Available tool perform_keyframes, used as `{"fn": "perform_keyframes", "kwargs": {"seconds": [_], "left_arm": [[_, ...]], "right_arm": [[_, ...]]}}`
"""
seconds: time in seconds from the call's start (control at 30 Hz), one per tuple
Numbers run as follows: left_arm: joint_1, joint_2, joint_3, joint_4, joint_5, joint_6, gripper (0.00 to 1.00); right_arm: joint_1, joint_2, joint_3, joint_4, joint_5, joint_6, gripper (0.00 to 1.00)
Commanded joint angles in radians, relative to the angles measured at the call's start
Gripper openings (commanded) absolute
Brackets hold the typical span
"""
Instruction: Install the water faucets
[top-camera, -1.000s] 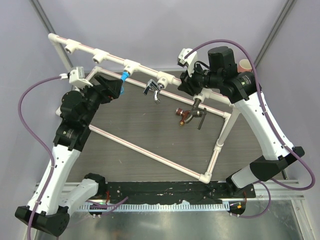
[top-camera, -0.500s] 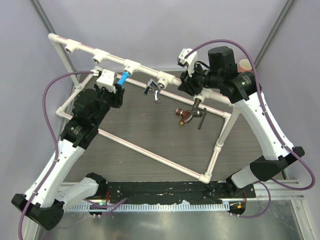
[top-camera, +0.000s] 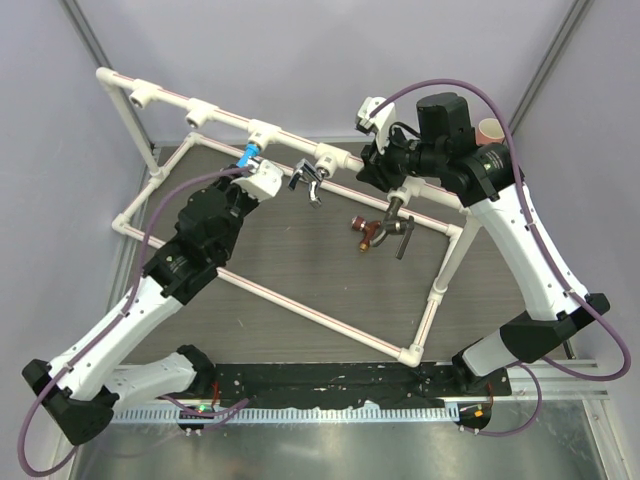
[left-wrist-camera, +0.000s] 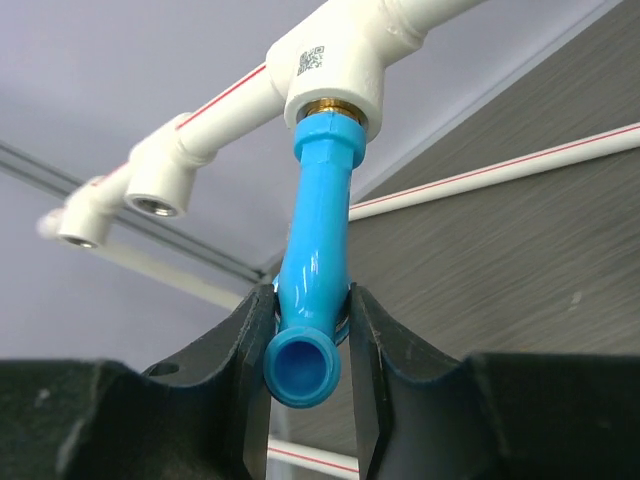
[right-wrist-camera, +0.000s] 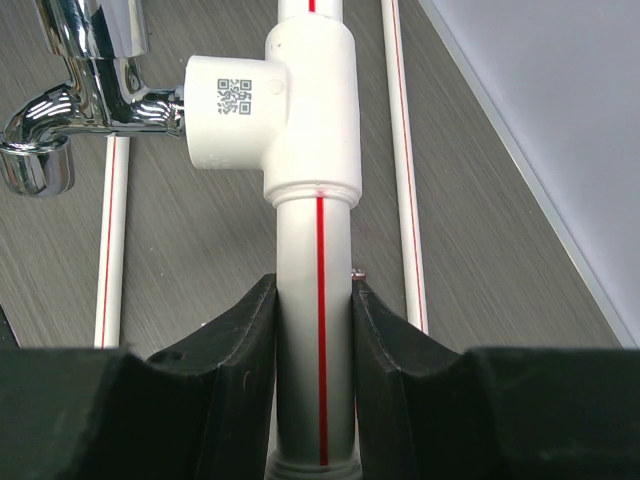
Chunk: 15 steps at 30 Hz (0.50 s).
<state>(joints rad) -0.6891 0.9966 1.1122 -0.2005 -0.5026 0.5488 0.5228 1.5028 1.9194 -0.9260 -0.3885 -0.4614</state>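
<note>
A bright blue faucet hangs screwed into a white tee socket on the upper pipe. My left gripper is shut on it, one finger on each side just above the spout. From above, the blue faucet shows just beyond my left gripper. A shiny silver faucet sits in the neighbouring tee. My right gripper is shut on the white pipe with a red line just beside that tee. A copper and dark grey faucet hangs from another tee on the upper pipe.
Two empty tee sockets sit further left on the upper pipe. A white pipe frame lies across the dark table. A pink cup stands at the back right behind the right arm.
My left gripper has turned at the blue faucet, and its jaws have closed on the faucet. The right arm has not moved.
</note>
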Motion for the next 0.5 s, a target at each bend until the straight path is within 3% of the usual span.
{"fn": "perform_keyframes", "kwargs": {"seconds": [0.0, 0.2, 0.43, 0.47], "left_arm": [[-0.118, 0.039, -0.064, 0.114, -0.1, 0.379, 0.0], [-0.178, 0.07, -0.179, 0.289, -0.205, 0.635, 0.0], [-0.188, 0.057, -0.241, 0.332, -0.203, 0.676, 0.0], [-0.188, 0.053, -0.235, 0.331, -0.203, 0.663, 0.04]], "right_arm": [[0.017, 0.037, -0.026, 0.0, -0.043, 0.033, 0.01], [0.016, 0.039, -0.028, 0.0, -0.041, 0.032, 0.01], [0.017, 0.037, -0.03, 0.0, -0.039, 0.03, 0.01], [0.017, 0.039, -0.03, 0.0, -0.041, 0.032, 0.01]]}}
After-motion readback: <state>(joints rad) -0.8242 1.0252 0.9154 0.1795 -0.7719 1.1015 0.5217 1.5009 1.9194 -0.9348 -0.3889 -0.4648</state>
